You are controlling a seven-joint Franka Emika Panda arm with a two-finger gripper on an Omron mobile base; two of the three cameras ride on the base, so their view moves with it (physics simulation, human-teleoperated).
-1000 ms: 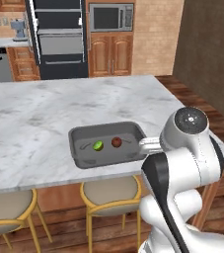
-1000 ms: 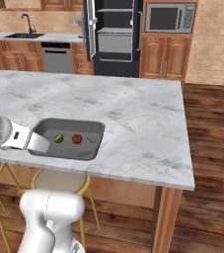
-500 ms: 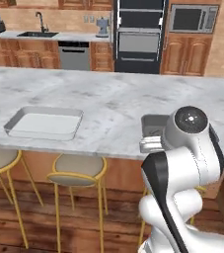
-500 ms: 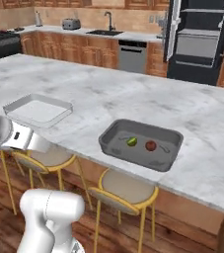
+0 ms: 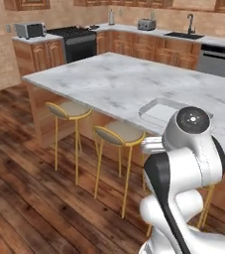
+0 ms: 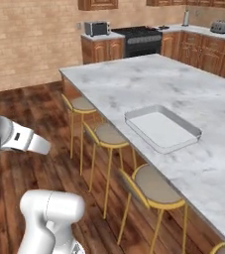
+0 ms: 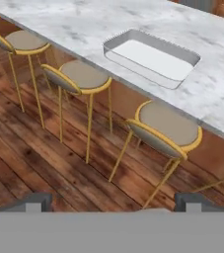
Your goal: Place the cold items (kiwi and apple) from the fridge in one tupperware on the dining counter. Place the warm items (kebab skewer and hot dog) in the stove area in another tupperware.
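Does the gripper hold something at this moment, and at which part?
Nothing is held. The gripper is open above the wooden floor, apart from the empty container on the counter.

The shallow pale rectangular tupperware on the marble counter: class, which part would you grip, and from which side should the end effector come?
Grip the raised rim of the shallow pale rectangular tupperware, probably the long wall facing the round tan stools, coming down from above. It lies flat on the white marble counter with thin upright walls and an open, bare inside, so one finger could likely slip inside and one outside.
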